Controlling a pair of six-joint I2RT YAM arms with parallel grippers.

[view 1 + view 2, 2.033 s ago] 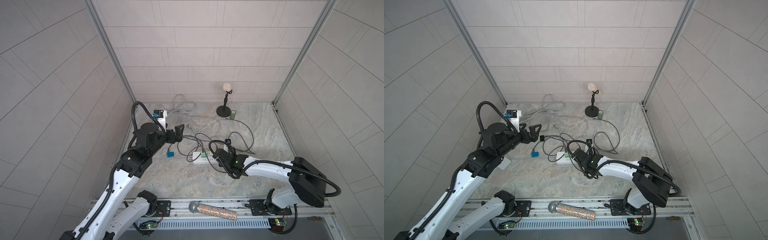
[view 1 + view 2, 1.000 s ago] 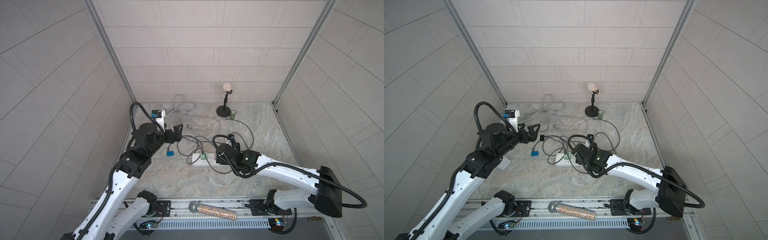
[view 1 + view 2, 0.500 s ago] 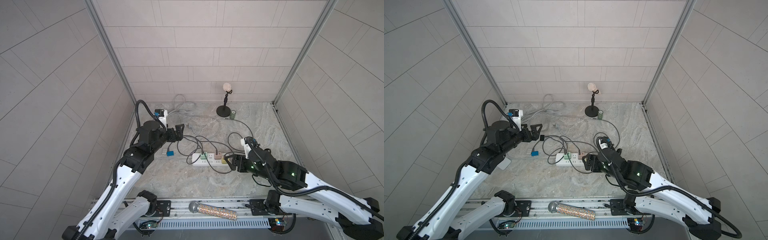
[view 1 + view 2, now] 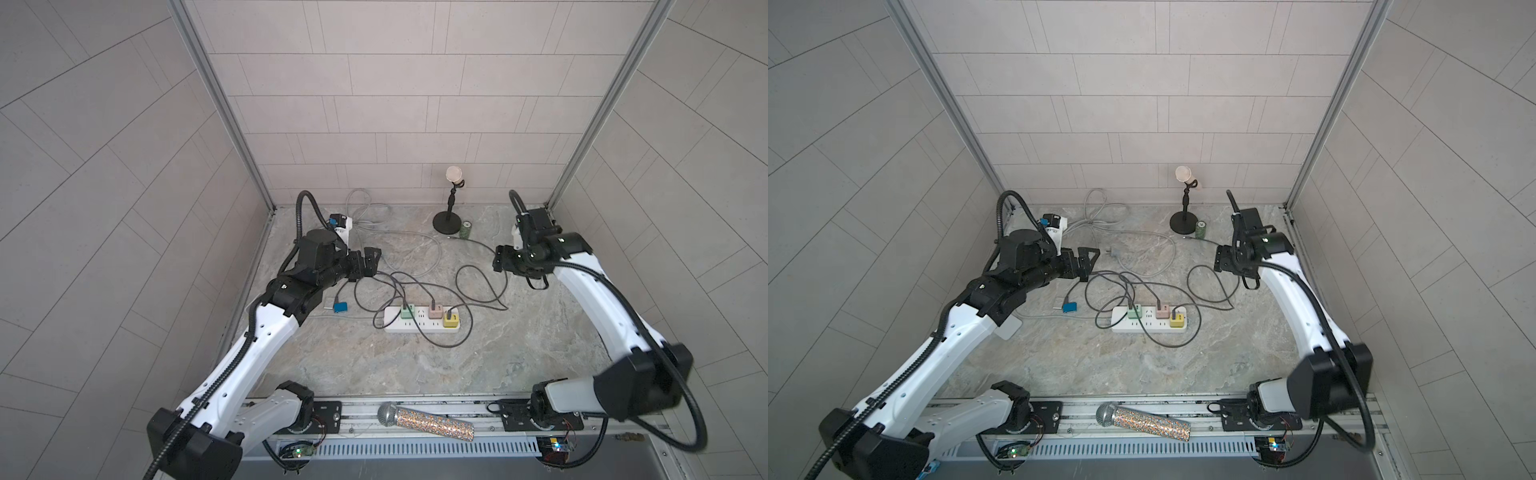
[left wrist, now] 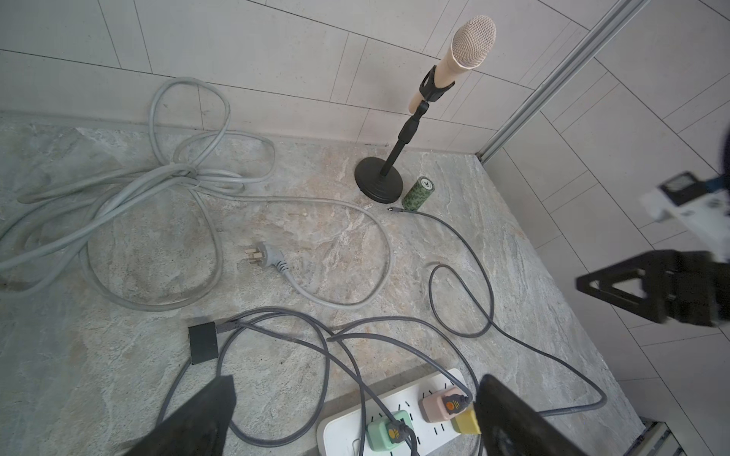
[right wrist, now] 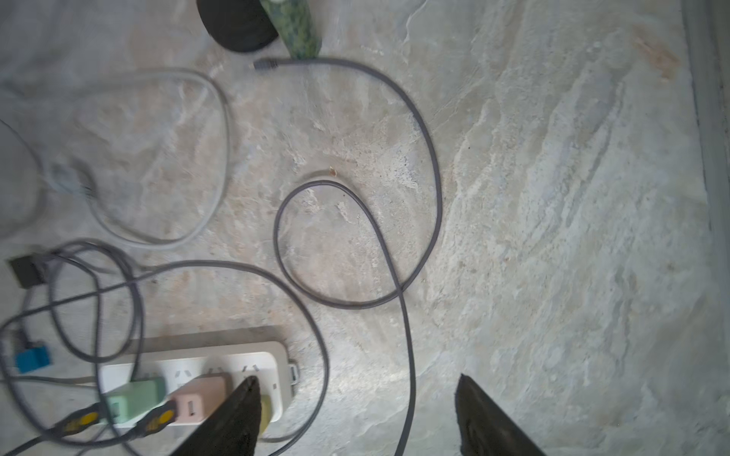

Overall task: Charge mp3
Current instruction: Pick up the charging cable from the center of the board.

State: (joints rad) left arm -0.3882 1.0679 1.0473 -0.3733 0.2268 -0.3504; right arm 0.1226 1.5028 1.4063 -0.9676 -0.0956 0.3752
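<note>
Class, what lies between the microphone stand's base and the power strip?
Only cables: a pale grey cord and dark grey cable loops, clearest in the left wrist view.

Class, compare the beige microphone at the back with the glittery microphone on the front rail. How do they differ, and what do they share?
Pose: the beige microphone stands tilted in a black stand; the glittery microphone lies flat on the metal rail. Body: the beige one is plain, the glittery one speckled in many colours. Head: pale mesh on the beige, silver on the glittery. Both have rounded mesh heads.
</note>
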